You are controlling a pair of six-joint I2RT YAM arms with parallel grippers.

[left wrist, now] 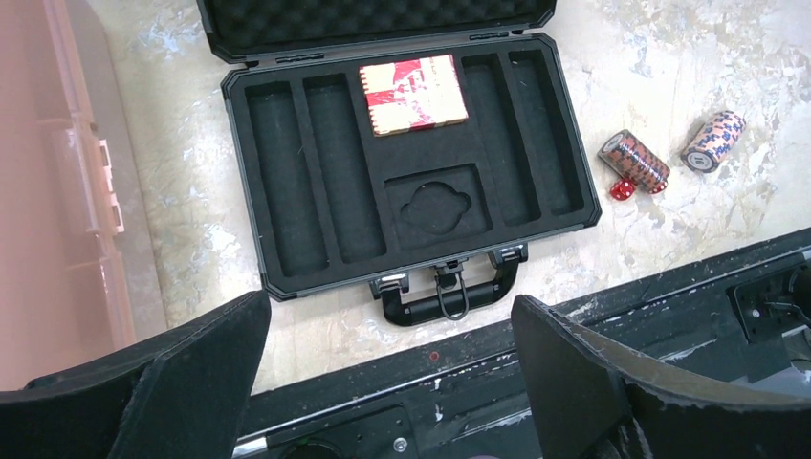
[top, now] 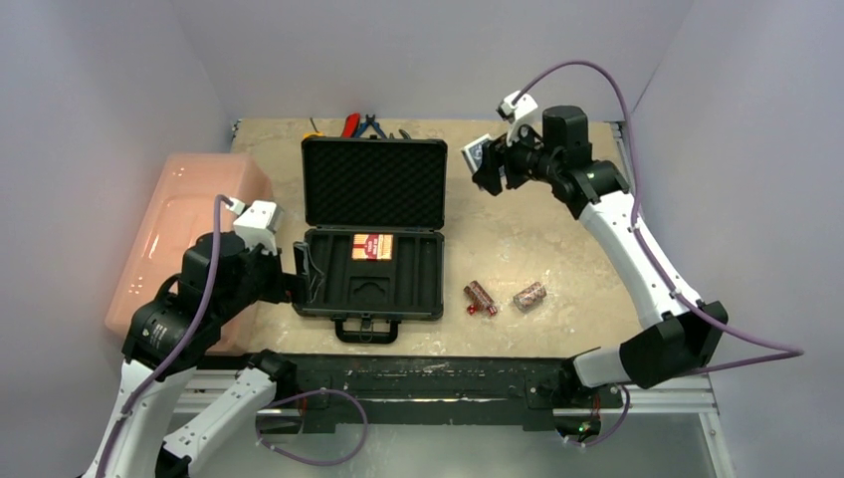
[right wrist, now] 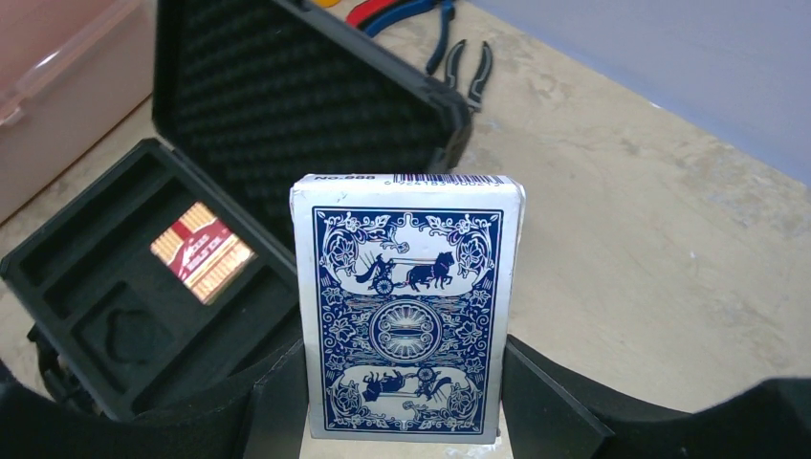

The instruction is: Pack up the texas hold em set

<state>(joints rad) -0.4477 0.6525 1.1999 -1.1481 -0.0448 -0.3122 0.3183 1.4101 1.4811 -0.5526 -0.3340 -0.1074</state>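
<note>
The black case (top: 418, 284) lies open in the middle of the table, its lid (top: 373, 184) standing up behind it. A red card deck (top: 372, 246) (left wrist: 413, 93) (right wrist: 202, 251) rests in a foam slot. My right gripper (top: 485, 164) (right wrist: 392, 402) hangs in the air right of the lid, shut on the blue card deck (top: 479, 152) (right wrist: 409, 306), which it holds upright. Two chip rolls (top: 480, 296) (top: 529, 295) (left wrist: 633, 158) (left wrist: 712, 142) lie on the table right of the case, with a red die (left wrist: 622, 189) beside the nearer roll. My left gripper (top: 299, 276) (left wrist: 387, 325) is open and empty at the case's left end.
A large pink bin (top: 189, 229) (left wrist: 48, 191) fills the table's left side, close to my left arm. Pliers (top: 373, 124) (right wrist: 459, 57) and a yellow tape measure (top: 312, 129) lie behind the lid. A black rail (top: 428, 373) runs along the near edge.
</note>
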